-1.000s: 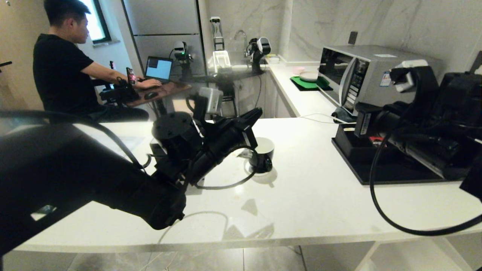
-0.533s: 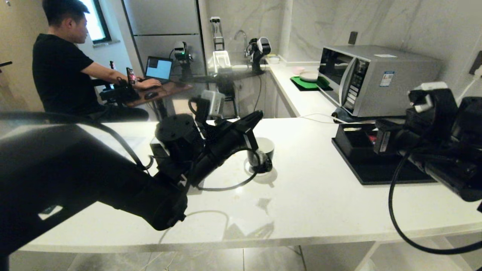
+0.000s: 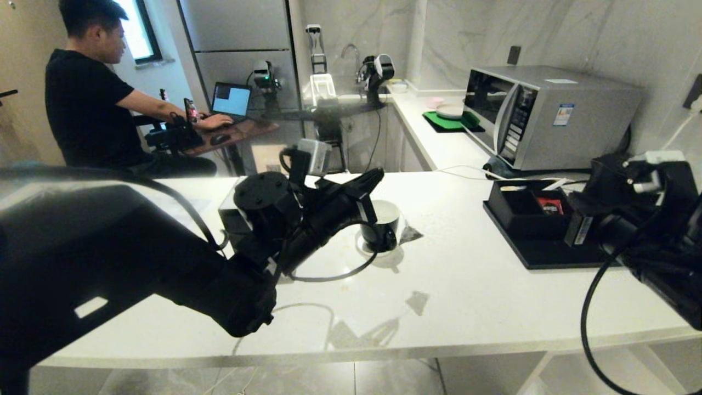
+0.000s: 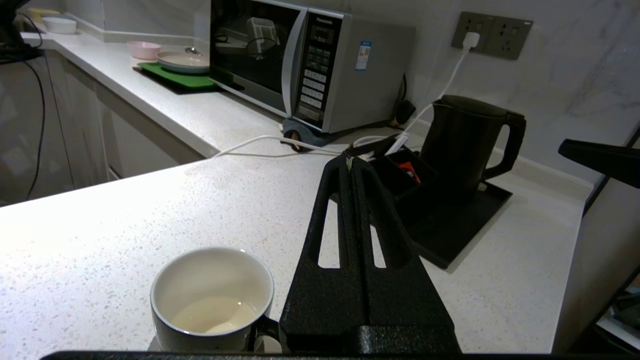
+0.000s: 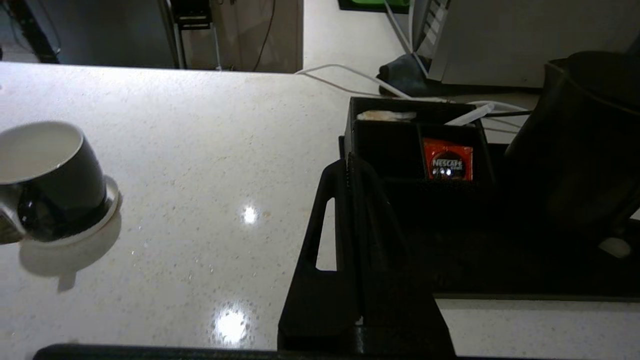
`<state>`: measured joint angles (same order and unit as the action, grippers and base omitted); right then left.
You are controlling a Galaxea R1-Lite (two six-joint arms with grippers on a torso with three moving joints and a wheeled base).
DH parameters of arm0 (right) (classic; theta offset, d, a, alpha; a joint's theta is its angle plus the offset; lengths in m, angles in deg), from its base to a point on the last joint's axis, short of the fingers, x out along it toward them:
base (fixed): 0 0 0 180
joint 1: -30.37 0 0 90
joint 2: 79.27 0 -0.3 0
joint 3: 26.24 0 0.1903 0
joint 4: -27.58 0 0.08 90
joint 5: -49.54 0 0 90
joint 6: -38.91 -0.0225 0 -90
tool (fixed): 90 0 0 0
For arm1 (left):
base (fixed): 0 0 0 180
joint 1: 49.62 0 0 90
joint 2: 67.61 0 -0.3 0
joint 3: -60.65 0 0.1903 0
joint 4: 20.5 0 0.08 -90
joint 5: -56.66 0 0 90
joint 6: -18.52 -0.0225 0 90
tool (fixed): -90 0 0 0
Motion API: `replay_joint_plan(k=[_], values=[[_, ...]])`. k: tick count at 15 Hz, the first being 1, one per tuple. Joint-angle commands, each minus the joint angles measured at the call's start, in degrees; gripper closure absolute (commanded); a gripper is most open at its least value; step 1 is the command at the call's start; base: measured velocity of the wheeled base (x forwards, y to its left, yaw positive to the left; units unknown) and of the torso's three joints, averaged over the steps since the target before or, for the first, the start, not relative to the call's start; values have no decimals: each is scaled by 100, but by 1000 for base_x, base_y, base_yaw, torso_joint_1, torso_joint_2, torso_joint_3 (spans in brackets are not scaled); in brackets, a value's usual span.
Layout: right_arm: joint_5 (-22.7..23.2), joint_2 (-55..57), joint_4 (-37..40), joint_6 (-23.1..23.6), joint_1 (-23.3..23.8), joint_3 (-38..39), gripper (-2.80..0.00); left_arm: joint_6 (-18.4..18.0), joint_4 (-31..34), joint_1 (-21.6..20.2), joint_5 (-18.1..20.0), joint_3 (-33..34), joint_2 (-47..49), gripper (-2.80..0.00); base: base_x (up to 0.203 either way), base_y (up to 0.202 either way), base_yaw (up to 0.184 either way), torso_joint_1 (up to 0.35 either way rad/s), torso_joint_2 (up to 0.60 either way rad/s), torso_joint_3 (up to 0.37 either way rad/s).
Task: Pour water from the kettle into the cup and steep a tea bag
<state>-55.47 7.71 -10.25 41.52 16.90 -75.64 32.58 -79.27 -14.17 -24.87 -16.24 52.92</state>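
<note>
Right end effector [image 5: 357,165] pinched shut and empty, low centre of the right wrist frame; kettle [image 5: 580,145] upright on the black tray at right, just beyond it. Left end effector [image 4: 351,162] also shut but holding the tea bag's string beside cup [image 4: 212,295], so right arm is nearer.

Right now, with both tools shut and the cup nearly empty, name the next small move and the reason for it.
Probably open the right tool and ease it toward the matte black jug kettle and its loop handle. The glossy black mug with white inside holds only a little liquid, the kettle stands upright on the black tray, and the left tool hovers shut beside the mug.
</note>
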Motion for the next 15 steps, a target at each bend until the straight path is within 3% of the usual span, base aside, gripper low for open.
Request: replay_joint_plan(k=[1,11,15], values=[[45,-135,-111,17,-1,310,0,18,-48,-12,6,-1,41,0,0,0,0,0,0,0],[68,-779,-164,47,-7,767,0,27,-53,-246,-52,8,76,0,0,0,0,0,0,0],[68,-928,-165,48,-6,851,0,185,-66,-250,-328,11,41,0,0,0,0,0,0,0]])
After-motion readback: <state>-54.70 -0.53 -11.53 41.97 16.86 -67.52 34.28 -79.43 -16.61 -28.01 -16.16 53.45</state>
